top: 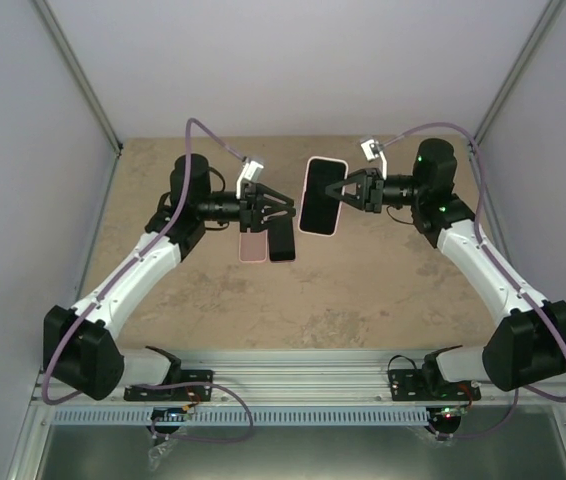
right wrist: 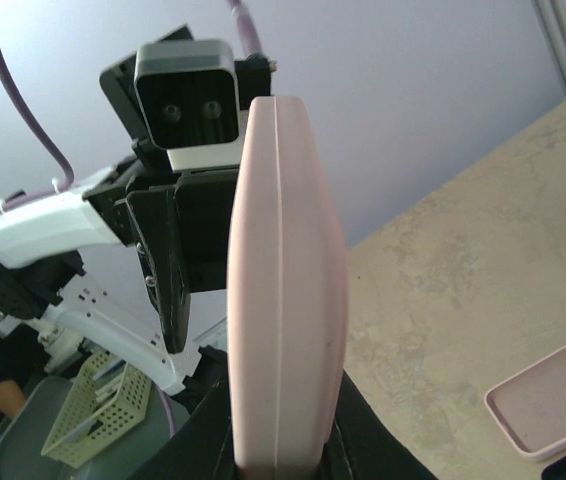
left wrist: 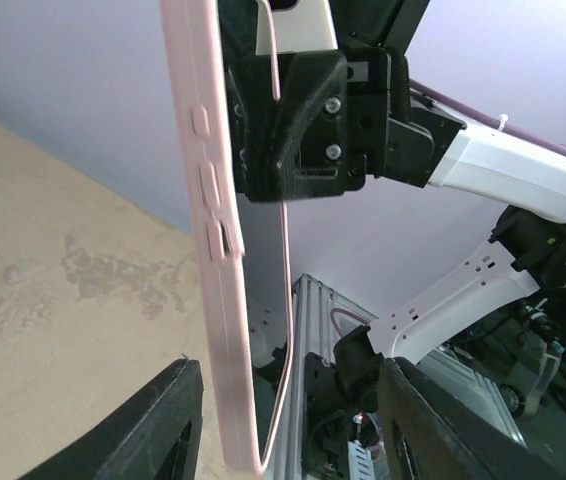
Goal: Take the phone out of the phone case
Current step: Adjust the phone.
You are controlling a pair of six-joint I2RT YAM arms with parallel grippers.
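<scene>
Item under inspection: the phone [top: 318, 195] sits in its pink case [left wrist: 208, 230], held in the air above the table [top: 383, 290] by the right pincer [top: 341, 192]. The right pincer is clamped on the case about midway along it, with one finger pressed on the screen side.

The left pincer [top: 285, 208] faces the right pincer and is spread wide. Its two fingers stand either side of the case's free long side, and no contact is visible.

A second pink case [top: 253, 247] and a bare black phone [top: 281, 240] lie side by side on the table, below the left pincer and towards the left arm.

Handling, as judged: the phone is rigid, smooth and breakable at the glass. The case looks thin and pliable and holds the phone only by its lip. The best purchase is a corner lip on the free long side, clear of the side buttons. A slip here means a drop to the table.

Orientation: from overhead, the long axis runs from the far side towards the arm bases, crosswise to the right pincer's fingers. The dark screen faces up and towards the left arm.
</scene>
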